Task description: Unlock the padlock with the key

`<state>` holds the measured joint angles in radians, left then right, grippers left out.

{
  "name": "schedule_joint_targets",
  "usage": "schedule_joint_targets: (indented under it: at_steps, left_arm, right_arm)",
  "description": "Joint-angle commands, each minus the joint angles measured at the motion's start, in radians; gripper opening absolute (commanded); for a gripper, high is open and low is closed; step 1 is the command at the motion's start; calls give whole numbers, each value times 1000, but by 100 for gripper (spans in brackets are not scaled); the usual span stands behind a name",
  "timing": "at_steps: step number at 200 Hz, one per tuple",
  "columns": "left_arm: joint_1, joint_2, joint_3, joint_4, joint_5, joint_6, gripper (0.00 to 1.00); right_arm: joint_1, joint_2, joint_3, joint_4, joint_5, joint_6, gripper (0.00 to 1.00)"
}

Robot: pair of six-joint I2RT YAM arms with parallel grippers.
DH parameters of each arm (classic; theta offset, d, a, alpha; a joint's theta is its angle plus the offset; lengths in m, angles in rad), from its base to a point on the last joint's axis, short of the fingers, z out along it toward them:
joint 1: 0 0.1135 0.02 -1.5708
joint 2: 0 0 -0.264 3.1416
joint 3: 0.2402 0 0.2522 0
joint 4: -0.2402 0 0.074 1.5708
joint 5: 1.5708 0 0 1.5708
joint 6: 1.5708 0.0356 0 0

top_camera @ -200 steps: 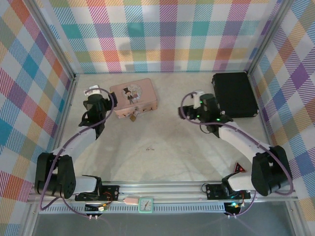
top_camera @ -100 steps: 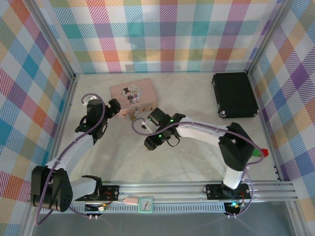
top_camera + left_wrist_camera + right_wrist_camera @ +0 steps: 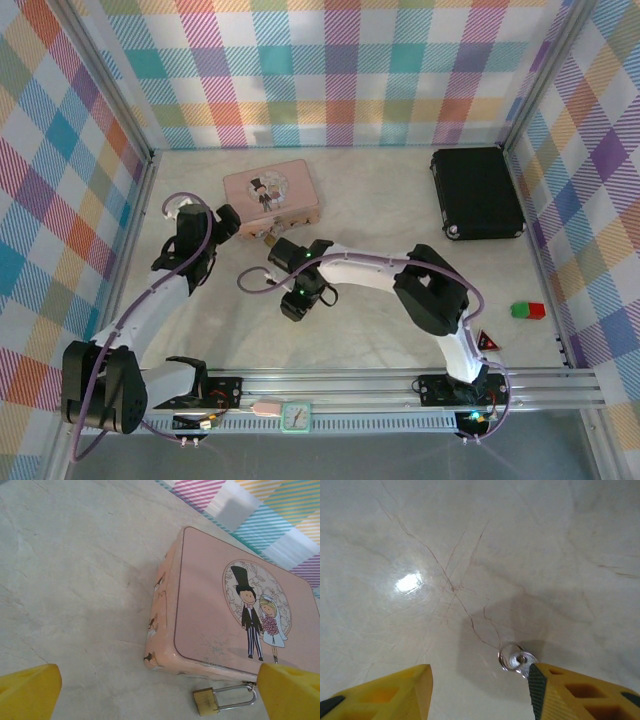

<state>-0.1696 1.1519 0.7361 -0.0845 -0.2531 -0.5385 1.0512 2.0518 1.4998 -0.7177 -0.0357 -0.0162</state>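
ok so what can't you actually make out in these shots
- Right wrist view: the blade of the small silver key is behind a yellow finger of the right hand.
- Top view: the padlock is too small for detail.

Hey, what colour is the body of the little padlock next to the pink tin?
Brass-gold. The padlock shows best in the left wrist view.
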Motion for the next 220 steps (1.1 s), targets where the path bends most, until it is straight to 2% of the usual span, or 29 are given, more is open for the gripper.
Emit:
schedule_joint_targets:
  at_steps: [1, 28, 50, 97, 123, 161, 202, 220]
  left_arm:
    - [-2, -49, 2, -32, -29, -4, 100]
    - [4, -80, 3, -43, -42, 8, 100]
    - [7, -92, 0, -50, -60, 9, 100]
    - [7, -80, -13, -40, -55, 7, 100]
    - [7, -81, -18, -18, -6, -6, 100]
    - [5, -90, -47, 67, 150, -81, 99]
    - [-17, -92, -39, 107, 252, -172, 97]
    - [-52, -89, -55, 164, 284, -244, 97]
  right_arm:
    - [23, 44, 38, -30, 78, 11, 53]
    - [34, 70, 40, -34, 104, 25, 52]
    - [36, 67, 14, -32, 102, 40, 47]
    - [36, 44, -28, -23, 103, 76, 18]
    - [32, 8, -30, -7, 103, 114, 0]
    - [-45, -110, -89, 74, 17, 220, 0]
    - [-214, -298, -266, 300, -213, 389, 0]
    - [-291, -357, -357, 424, -297, 482, 0]
